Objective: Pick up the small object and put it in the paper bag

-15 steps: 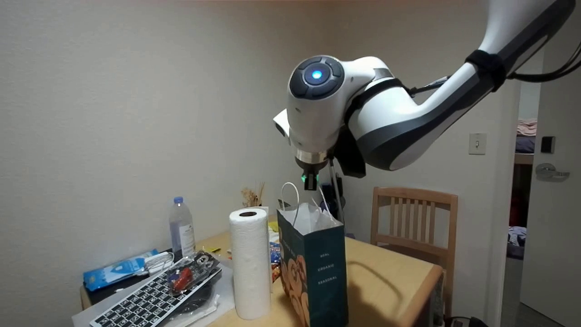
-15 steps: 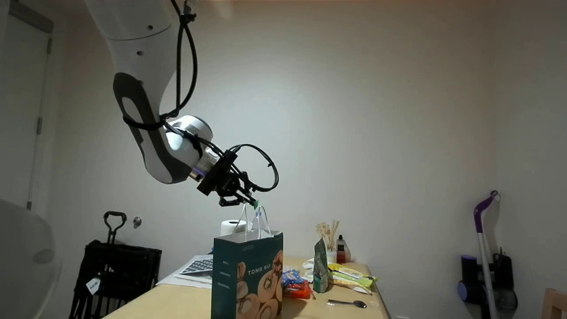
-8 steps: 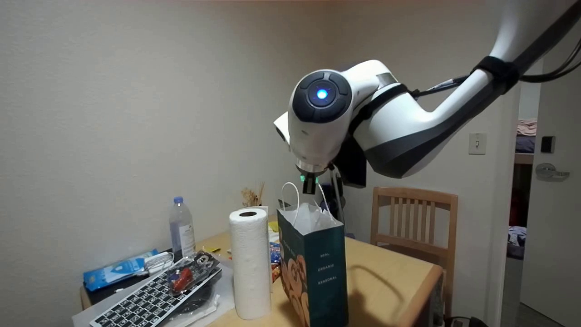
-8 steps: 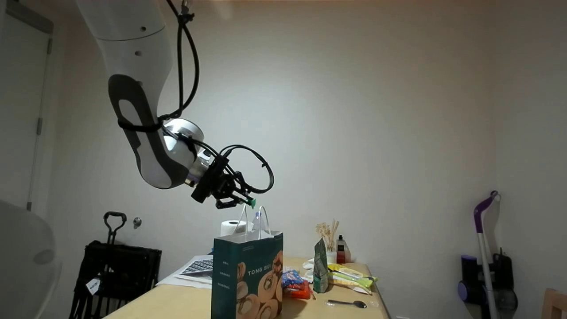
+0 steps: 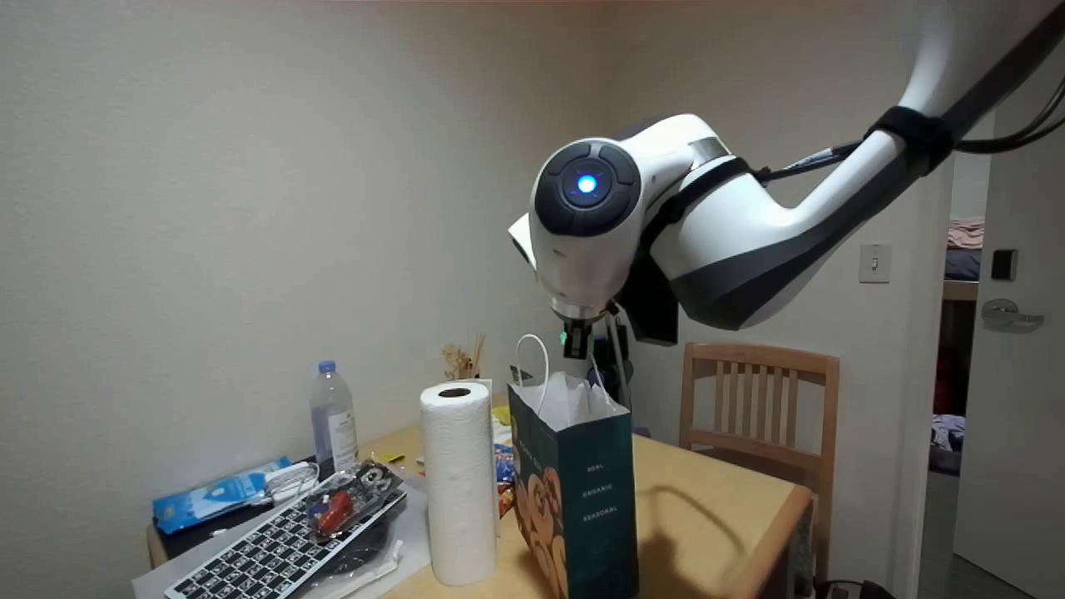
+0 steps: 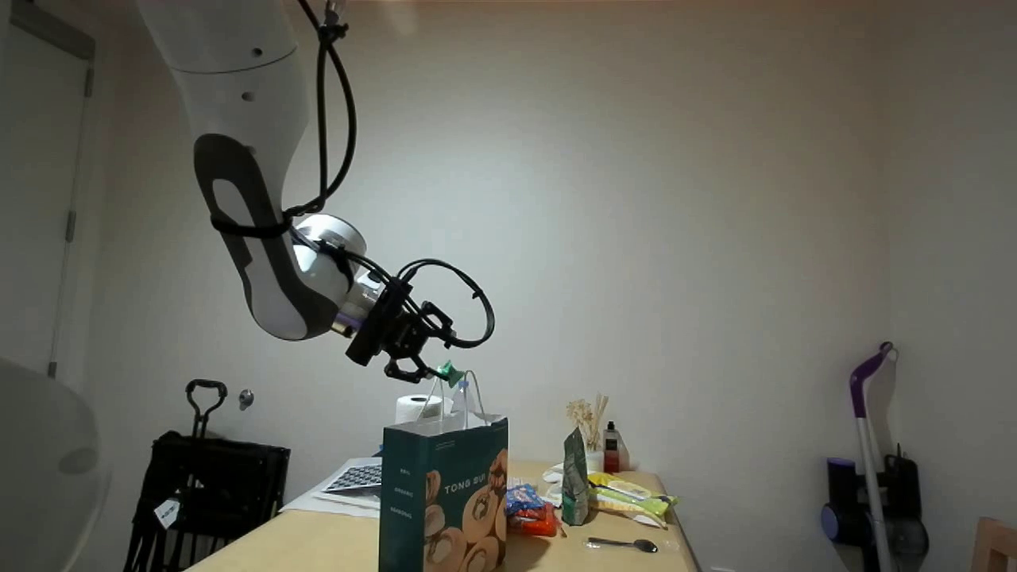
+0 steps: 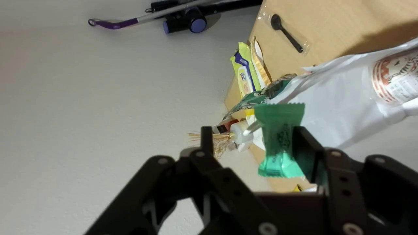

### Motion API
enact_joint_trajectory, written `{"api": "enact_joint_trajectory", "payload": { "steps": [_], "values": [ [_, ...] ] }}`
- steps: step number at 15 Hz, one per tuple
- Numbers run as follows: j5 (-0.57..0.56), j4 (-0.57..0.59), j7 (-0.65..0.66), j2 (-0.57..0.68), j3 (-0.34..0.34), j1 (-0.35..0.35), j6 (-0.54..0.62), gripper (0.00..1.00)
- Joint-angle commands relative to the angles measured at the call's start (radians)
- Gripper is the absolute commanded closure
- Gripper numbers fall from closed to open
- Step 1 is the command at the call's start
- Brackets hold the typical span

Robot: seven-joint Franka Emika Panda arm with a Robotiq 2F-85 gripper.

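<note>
Bench (image 5: 715,482) has the paper bag (image 6: 443,496) upright. Since 0.5 s ago my claw (image 7: 253,140) has spread; green packet (image 7: 282,140) sits right at 1 finger (image 7: 307,156), clear of the other, above the bag.

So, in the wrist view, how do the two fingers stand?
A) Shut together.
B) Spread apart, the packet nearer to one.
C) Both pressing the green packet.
B: a gap shows between one of the fingers and the green packet, which appears close to the other.
</note>
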Motion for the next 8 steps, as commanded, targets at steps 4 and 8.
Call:
{"api": "enact_joint_trajectory", "payload": {
  "steps": [4, 8],
  "values": [
    [-0.082, -0.02, -0.006, -0.009, -0.009, -0.017, -0.003, 0.0],
    [-0.043, -0.018, -0.053, -0.02, -0.037, -0.039, 0.075, 0.0]
  ]
}}
